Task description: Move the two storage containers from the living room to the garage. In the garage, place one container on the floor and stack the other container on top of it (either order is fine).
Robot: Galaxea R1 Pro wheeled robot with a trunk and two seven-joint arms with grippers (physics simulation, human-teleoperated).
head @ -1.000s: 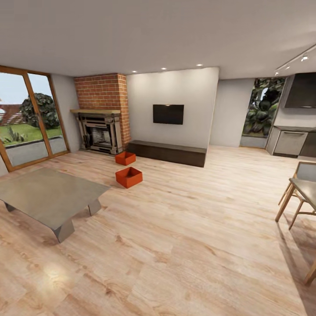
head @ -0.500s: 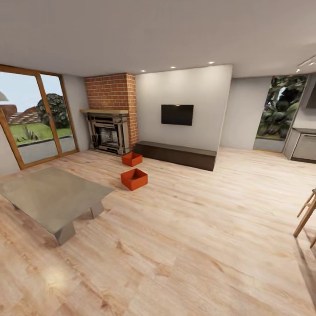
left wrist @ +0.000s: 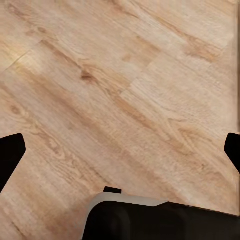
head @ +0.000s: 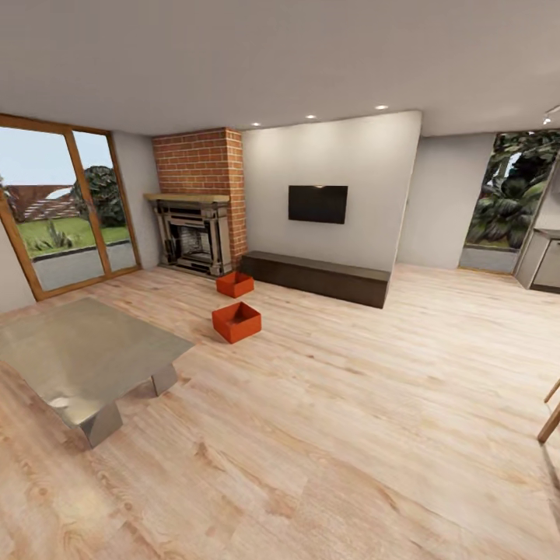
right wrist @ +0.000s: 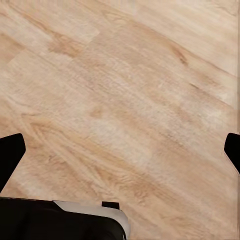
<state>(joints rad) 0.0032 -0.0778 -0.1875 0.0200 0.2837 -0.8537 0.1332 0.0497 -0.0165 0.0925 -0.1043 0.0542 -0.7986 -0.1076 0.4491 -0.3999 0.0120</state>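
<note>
Item: two storage containers, near one (head: 236, 321) left of frame centre, far one (head: 235, 284) just behind it by the bench (head: 315, 277), both on plank floor. My left gripper (left wrist: 120, 152) and right gripper (right wrist: 120, 152): fingers spread wide, empty. Risk, as I judge: clipping the low table (head: 78, 354) at lower left on approach.

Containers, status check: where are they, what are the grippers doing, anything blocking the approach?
Left gripper and right gripper open, empty, over wood floor. Near container and far container apart on the floor by the fireplace. Low table left of the path.
</note>
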